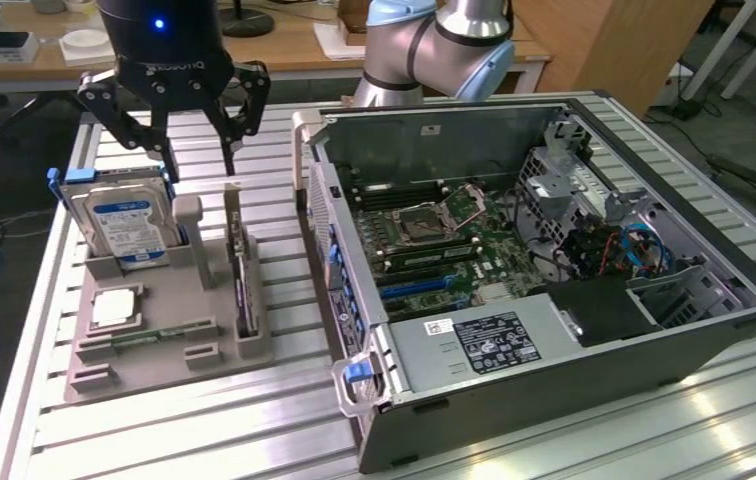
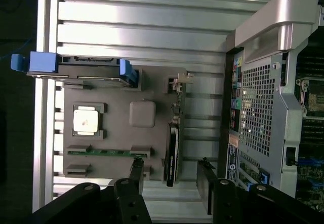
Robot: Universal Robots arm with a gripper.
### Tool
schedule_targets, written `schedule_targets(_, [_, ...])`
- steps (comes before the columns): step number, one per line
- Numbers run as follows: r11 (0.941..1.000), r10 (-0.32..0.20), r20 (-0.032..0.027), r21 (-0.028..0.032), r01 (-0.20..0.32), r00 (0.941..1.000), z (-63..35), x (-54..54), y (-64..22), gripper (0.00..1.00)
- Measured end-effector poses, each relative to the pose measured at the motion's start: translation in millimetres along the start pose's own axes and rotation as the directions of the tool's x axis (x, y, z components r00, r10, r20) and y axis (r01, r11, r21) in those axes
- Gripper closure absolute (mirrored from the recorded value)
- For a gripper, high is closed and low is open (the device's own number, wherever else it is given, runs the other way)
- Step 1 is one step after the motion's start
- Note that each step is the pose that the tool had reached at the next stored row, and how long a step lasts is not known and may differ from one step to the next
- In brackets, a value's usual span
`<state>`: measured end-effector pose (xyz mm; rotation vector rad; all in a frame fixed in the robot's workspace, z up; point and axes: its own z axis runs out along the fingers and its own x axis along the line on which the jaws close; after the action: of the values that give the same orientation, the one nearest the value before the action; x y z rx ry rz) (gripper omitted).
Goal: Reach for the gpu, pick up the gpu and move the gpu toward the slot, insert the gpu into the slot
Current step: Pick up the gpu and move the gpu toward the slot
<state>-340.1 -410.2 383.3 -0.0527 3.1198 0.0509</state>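
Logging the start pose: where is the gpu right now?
In the exterior view's left half, the gpu stands on edge in the grey holder, between the hard drive and the computer case.

One gpu (image 1: 239, 270), one hard drive (image 1: 125, 225), one memory stick (image 1: 165, 331), one processor chip (image 1: 114, 308), one computer case (image 1: 592, 392)

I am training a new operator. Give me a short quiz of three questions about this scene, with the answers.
1. True or false: the gripper already holds the gpu.
2. What stands in the grey holder beside the gpu? A) hard drive B) keyboard C) screwdriver
3. Fill in: the gripper's jaws are ____.
Key: 1 false; 2 A; 3 open.
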Motion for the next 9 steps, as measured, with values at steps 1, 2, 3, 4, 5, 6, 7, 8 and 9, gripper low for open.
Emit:
schedule_targets(1, [1.0000, 0.000, 0.0000, 0.0000, 0.000, 1.0000, 0.2, 0.0, 0.0, 0.45])
schedule_targets(2, [1.0000, 0.000, 0.0001, -0.0001, 0.000, 1.0000, 0.5, 0.0, 0.0, 0.45])
schedule_targets(3, [1.0000, 0.000, 0.0002, -0.0001, 0.000, 1.0000, 0.9, 0.0, 0.0, 0.45])
schedule_targets(4, [1.0000, 0.000, 0.0001, -0.0002, 0.000, 1.0000, 1.3, 0.0, 0.0, 0.45])
schedule_targets(5, [1.0000, 0.000, 0.0001, -0.0002, 0.000, 1.0000, 1.7, 0.0, -0.1, 0.45])
schedule_targets(6, [1.0000, 0.000, 0.0002, -0.0004, 0.000, 1.0000, 2.4, 0.1, -0.1, 0.45])
schedule_targets(7, [1.0000, 0.000, 0.0002, -0.0005, 0.000, 1.0000, 3.2, 0.1, -0.1, 0.45])
schedule_targets(8, [1.0000, 0.000, 0.0002, -0.0010, 0.000, 1.0000, 4.1, 0.1, -0.1, 0.45])
schedule_targets(9, [1.0000, 0.000, 0.0002, -0.0014, 0.000, 1.0000, 5.0, 0.1, -0.1, 0.45])
